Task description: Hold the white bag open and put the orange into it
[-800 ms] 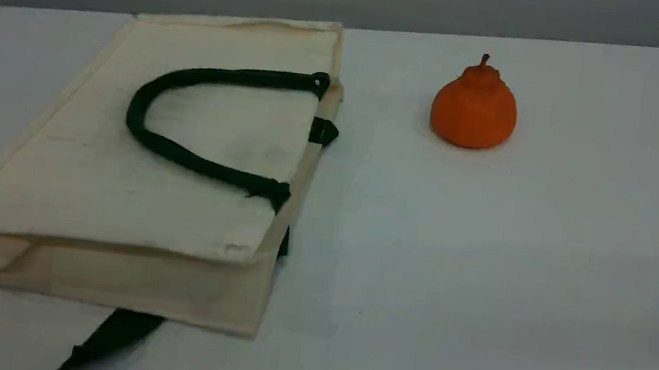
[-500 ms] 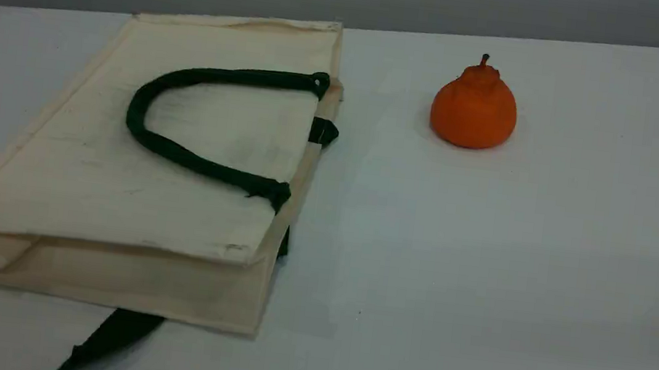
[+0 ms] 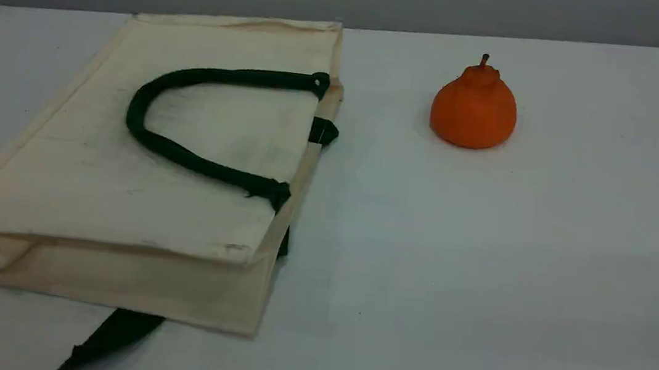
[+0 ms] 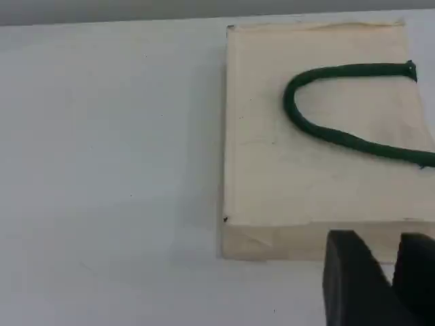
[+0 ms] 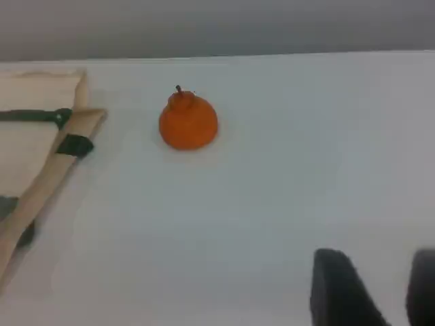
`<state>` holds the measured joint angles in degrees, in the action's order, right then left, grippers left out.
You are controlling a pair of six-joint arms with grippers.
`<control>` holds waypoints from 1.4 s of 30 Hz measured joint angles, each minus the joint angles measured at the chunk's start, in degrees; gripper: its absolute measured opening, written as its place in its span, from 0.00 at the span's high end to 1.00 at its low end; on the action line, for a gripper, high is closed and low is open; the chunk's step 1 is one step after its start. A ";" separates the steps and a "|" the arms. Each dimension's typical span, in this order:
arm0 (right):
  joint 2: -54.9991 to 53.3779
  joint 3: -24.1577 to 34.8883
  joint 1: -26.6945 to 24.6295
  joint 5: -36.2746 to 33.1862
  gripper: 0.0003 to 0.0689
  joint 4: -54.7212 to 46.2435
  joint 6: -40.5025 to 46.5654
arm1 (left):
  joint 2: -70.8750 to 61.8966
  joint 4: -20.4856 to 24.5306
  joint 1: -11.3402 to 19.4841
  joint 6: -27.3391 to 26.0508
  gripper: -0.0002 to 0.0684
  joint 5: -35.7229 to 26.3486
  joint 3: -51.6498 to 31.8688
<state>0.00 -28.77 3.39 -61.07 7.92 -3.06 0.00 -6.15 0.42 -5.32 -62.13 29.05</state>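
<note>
Cream canvas, the white bag [image 3: 118, 186] lay flat on its side on the left half of the counter [image 3: 511, 280], its mouth edge turned to the right and running from the near side to the far side. Its dark green handle [image 3: 183, 159] rested looped on the upper panel. The orange [image 3: 474, 111] stood stem up, off to the right of that mouth and well apart from it, toward the far edge.

Neither arm appeared in the scene view. The left fingers [image 4: 350, 278] stood apart on nothing, with the bag's near side just ahead of them and mostly to their left. The right fingers [image 5: 340, 292] were likewise apart and bare, with the orange ahead and to their left, well away. So the left arm looked the nearer one for the bag and the right for the fruit, which would likely have to travel leftward into the mouth.

Only the scene view showed a dark strap [image 3: 114, 334] poking out from under the bag's near side. The left wrist view missed the orange altogether, and the right wrist view caught only the bag's mouth corner
</note>
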 joint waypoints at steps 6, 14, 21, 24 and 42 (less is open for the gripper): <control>0.00 0.00 0.00 0.00 0.66 0.00 0.00 | 0.00 0.00 0.00 0.06 0.76 -0.06 0.00; 0.00 0.00 0.00 0.00 0.66 0.00 0.00 | 0.00 -0.98 -0.17 0.07 0.76 0.10 -0.10; 0.00 0.00 0.00 0.00 0.66 0.26 0.00 | 0.00 -1.61 -0.17 0.02 0.75 0.10 -0.10; 0.00 0.00 0.00 0.00 0.66 0.92 0.00 | 0.00 -3.57 -0.17 0.02 0.74 0.13 -0.17; 0.00 -0.05 0.00 0.31 0.65 3.81 -0.65 | -3.21 -6.56 -0.17 4.85 0.62 1.58 0.35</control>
<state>0.00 -28.83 3.39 -60.76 11.73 -3.71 -3.21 -12.71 0.25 -0.47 -60.55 29.40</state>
